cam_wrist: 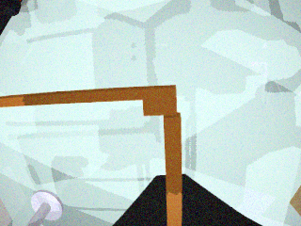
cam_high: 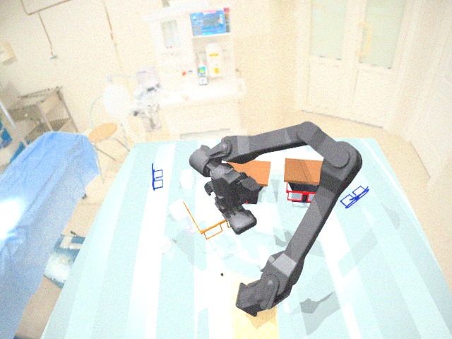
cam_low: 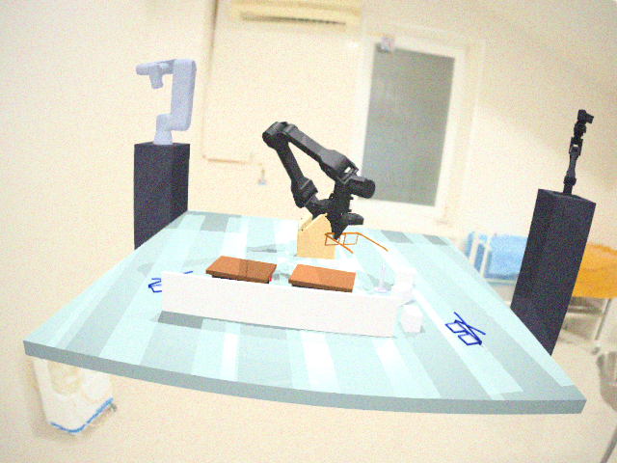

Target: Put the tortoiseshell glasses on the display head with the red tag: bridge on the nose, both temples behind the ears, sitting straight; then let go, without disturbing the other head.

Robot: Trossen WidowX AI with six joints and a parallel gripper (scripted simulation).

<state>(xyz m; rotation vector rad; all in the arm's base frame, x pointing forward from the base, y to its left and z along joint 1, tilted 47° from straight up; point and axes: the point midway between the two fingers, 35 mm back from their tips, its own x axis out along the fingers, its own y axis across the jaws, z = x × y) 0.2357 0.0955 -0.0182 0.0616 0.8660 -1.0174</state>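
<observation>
Tortoiseshell glasses point(cam_high: 208, 224) held aloft over the striped table point(cam_high: 364, 263), pinched in the gripper point(cam_high: 230, 217), fingers clamped tight on the frame at its right-hand end in the top view. Seen from the top: frame front hanging at about 8 o'clock from the gripper body, one temple running off toward 11 o'clock, well above the table. From the wrist: orange-brown frame edge point(cam_wrist: 94, 96) crossing level at mid-picture, then turning down at a corner toward 6 o'clock, into the dark gripper body. Two brown-topped display heads in the top view: one point(cam_high: 255, 171) partly hidden behind the wrist, touching nothing visible; the other point(cam_high: 301, 171) at 3 o'clock from it, wearing red glasses point(cam_high: 299, 196). Red tag too small to make out. Blue glasses point(cam_high: 157, 178) lying at 9 o'clock of the heads, another blue pair point(cam_high: 354, 197) at 3 o'clock, both well apart from the arm.
</observation>
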